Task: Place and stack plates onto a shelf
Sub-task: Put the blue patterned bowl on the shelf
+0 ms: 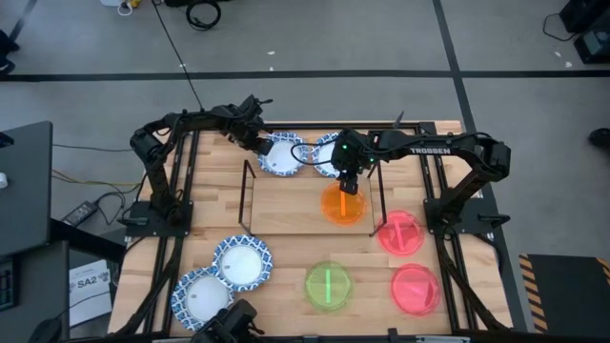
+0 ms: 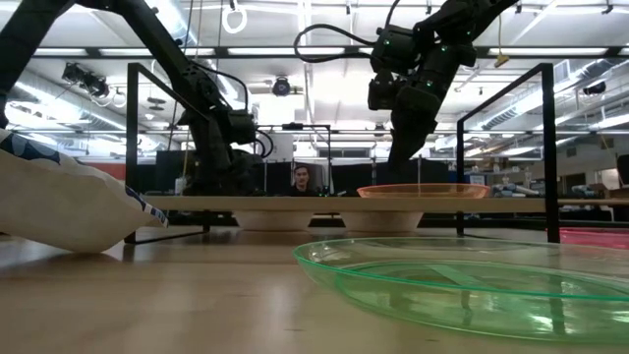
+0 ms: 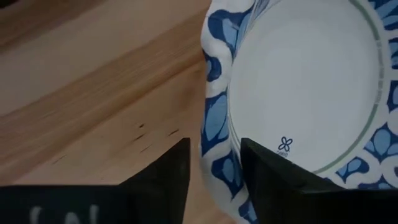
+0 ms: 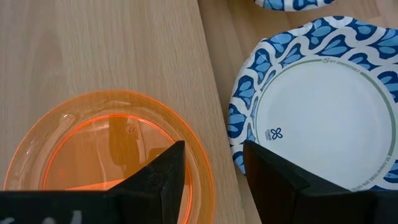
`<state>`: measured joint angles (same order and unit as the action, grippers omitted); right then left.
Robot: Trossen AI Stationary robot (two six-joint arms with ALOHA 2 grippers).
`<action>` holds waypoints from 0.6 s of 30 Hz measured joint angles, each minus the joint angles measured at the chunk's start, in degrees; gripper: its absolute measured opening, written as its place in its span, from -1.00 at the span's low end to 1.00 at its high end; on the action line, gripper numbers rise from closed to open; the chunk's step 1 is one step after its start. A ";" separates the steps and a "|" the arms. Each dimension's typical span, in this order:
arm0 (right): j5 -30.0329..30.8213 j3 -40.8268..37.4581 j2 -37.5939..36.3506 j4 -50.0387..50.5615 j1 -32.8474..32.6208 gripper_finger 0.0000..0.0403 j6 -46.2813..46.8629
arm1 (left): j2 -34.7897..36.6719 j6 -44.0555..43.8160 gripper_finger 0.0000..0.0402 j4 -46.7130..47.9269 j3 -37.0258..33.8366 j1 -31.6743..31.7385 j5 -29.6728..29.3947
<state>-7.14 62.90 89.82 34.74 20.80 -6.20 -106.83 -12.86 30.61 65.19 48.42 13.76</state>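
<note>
An orange plate [image 1: 341, 207] [image 4: 93, 143] lies flat on the shelf [image 1: 286, 205] near its right end. My right gripper [image 1: 349, 184] [image 4: 214, 168] hangs open just above that plate's far rim, clear of it in the low view [image 2: 398, 147]. Behind the shelf, two blue-rimmed plates rest on the table, one [image 1: 285, 155] on the left and one [image 1: 322, 154] [image 4: 317, 106] on the right. My left gripper [image 1: 265, 146] [image 3: 214, 168] is open at the left plate's rim [image 3: 217, 155], one finger over the plate and one outside it. My left gripper stands with its fingers on either side of the blue-rimmed plate's rim [image 3: 214, 124], on the plate's left side. A strip of wood shows between the outer finger [image 3: 177, 171] and the rim. Whether the inner finger touches the plate I cannot tell.
Near the front edge lie two more blue-rimmed plates [image 1: 243, 262] [image 1: 202, 297], a green plate [image 1: 327, 284] [image 2: 472, 285] and two pink plates [image 1: 400, 232] [image 1: 416, 288]. Black wire frames [image 1: 250, 195] [image 1: 381, 191] stand at the shelf's ends. A person sits beyond the table [image 2: 305, 179].
</note>
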 joint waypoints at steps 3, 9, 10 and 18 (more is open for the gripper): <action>0.00 -0.01 0.00 0.01 0.00 -0.17 0.00 | 0.00 -0.02 -0.44 0.00 0.00 -0.01 0.00; 0.00 -0.01 0.00 0.01 0.00 -0.17 0.00 | 0.09 -0.07 -0.64 0.00 0.00 -0.02 0.42; 0.00 0.01 0.00 0.00 0.00 -0.17 0.00 | 0.09 -0.09 -0.67 -0.01 0.00 -0.02 0.43; -0.01 0.00 0.00 0.01 0.00 -0.17 0.00 | 0.11 -0.08 -0.88 0.00 0.00 -0.02 0.22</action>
<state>-7.14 62.90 89.82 34.76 20.80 -6.20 -106.72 -12.95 30.61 65.19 48.40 13.98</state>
